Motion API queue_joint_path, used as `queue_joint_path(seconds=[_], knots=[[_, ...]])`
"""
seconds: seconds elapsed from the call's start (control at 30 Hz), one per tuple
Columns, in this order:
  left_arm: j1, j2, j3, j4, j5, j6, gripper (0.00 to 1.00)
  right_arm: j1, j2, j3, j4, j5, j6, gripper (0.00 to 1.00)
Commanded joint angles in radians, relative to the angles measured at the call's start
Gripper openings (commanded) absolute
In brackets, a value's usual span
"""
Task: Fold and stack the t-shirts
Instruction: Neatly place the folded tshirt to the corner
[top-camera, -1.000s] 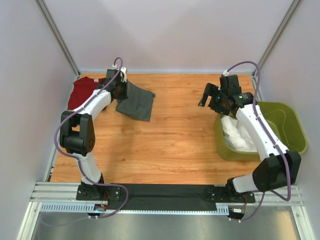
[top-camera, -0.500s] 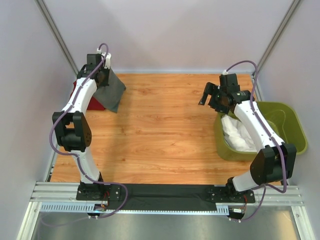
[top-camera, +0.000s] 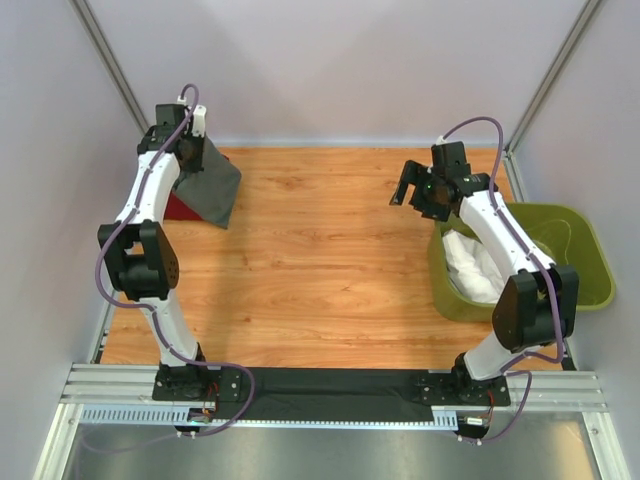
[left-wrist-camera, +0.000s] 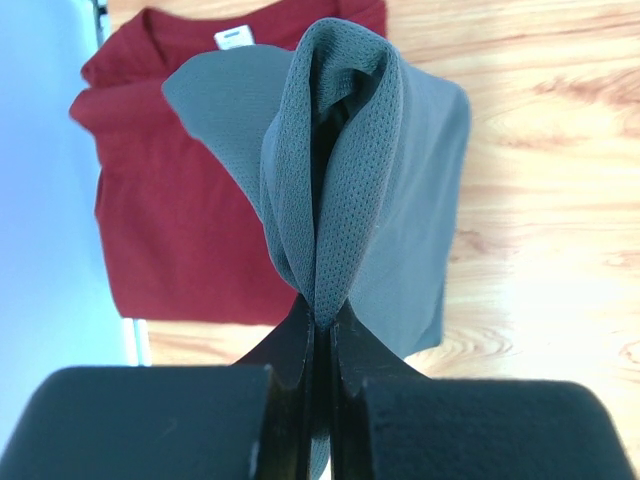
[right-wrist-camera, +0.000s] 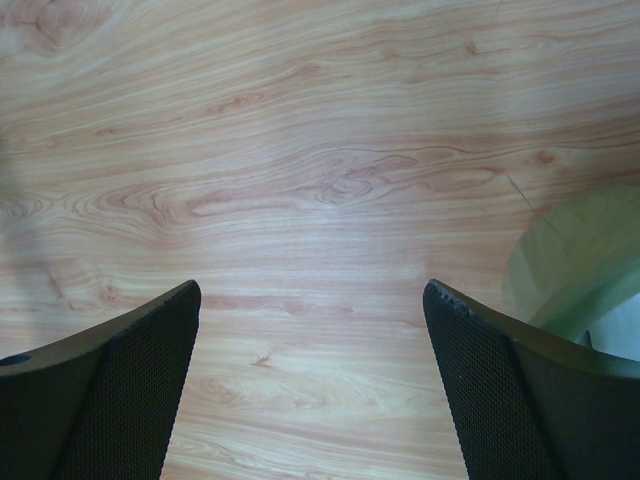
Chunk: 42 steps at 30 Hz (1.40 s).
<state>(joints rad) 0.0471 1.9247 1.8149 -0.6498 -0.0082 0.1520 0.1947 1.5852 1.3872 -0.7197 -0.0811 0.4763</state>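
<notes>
A folded dark grey t-shirt (top-camera: 212, 185) (left-wrist-camera: 400, 200) hangs from my left gripper (top-camera: 185, 145) (left-wrist-camera: 322, 315), which is shut on a bunch of its fabric at the table's far left corner. Below it the dark red t-shirt (left-wrist-camera: 180, 220) lies folded flat with a white neck label; in the top view only a strip of that red t-shirt (top-camera: 183, 207) shows past the grey one. My right gripper (top-camera: 412, 190) (right-wrist-camera: 312, 290) hovers open over bare wood at the far right, with nothing between its fingers.
An olive-green basket (top-camera: 590, 262) stands at the right edge with white cloth (top-camera: 475, 268) in it; its rim (right-wrist-camera: 575, 260) shows in the right wrist view. The left wall and table edge lie close beside the red shirt.
My left gripper has lifted the grey t-shirt off the table and carried it left and back, over the red t-shirt. The right gripper has shifted slightly left, still open.
</notes>
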Motion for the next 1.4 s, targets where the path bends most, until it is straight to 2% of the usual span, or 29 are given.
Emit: queue_joint_path(seconds=[0.0, 0.23, 0.47, 0.67, 0.77, 1.1, 1.37], knots=[[0.011, -0.004, 0.081, -0.028, 0.025, 0.018, 0.00, -0.020, 0.030, 0.026, -0.020, 0.020, -0.039, 0.95], [0.036, -0.007, 0.093, -0.024, 0.011, 0.008, 0.00, -0.021, 0.050, 0.029, -0.012, 0.001, -0.039, 0.95], [0.065, 0.011, 0.100, 0.013, -0.098, -0.005, 0.00, -0.021, 0.075, 0.035, -0.004, -0.016, -0.031, 0.95], [0.100, 0.008, 0.095, 0.053, -0.099, -0.002, 0.00, -0.020, 0.099, 0.035, -0.003, -0.029, -0.012, 0.95], [0.120, 0.036, 0.100, 0.076, -0.110, -0.003, 0.00, -0.020, 0.107, 0.039, -0.003, -0.035, -0.008, 0.95], [0.142, 0.221, 0.142, 0.167, -0.269, 0.031, 0.00, -0.021, 0.121, 0.056, -0.018, 0.003, -0.018, 0.95], [0.194, 0.298, 0.191, 0.219, -0.332, -0.032, 0.00, -0.020, 0.119, 0.056, 0.003, 0.007, -0.005, 0.95]])
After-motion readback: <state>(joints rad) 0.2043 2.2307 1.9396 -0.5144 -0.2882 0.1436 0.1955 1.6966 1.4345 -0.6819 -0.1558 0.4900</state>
